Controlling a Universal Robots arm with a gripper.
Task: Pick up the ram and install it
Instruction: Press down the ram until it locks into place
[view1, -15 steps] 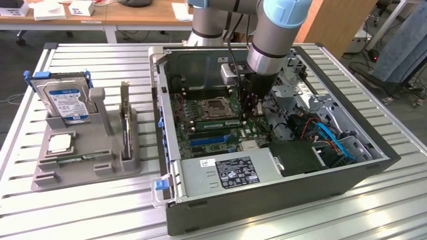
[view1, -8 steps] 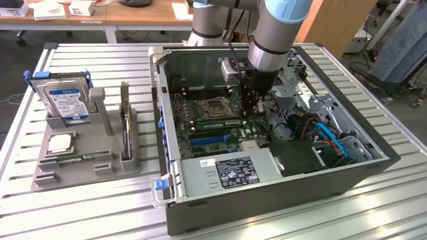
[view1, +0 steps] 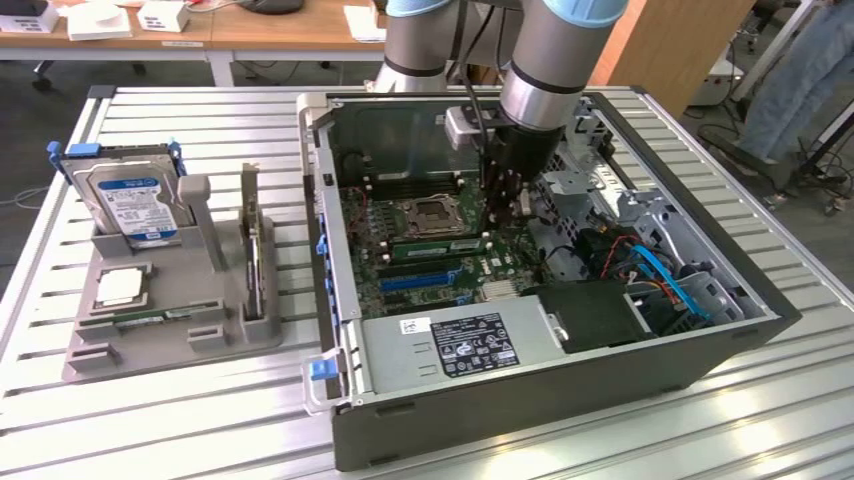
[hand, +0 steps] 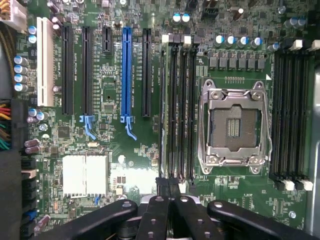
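The ram (view1: 434, 243) is a slim green stick standing on edge in a motherboard slot beside the processor socket (view1: 434, 212), inside the open computer case (view1: 534, 410). In the wrist view the ram (hand: 162, 110) runs edge-on along the first of several black slots. My gripper (view1: 511, 222) reaches down into the case at one end of the stick. Its black fingertips (hand: 168, 186) are shut together right over that end. I cannot tell whether they touch it or pinch it.
A grey rack (view1: 174, 340) in the exterior view's left holds a silver hard drive (view1: 134, 205), a square processor chip (view1: 120, 287) and a thin board on edge (view1: 248, 230). Drive cages, blue cables (view1: 674, 280) and the power supply (view1: 454, 345) crowd the case.
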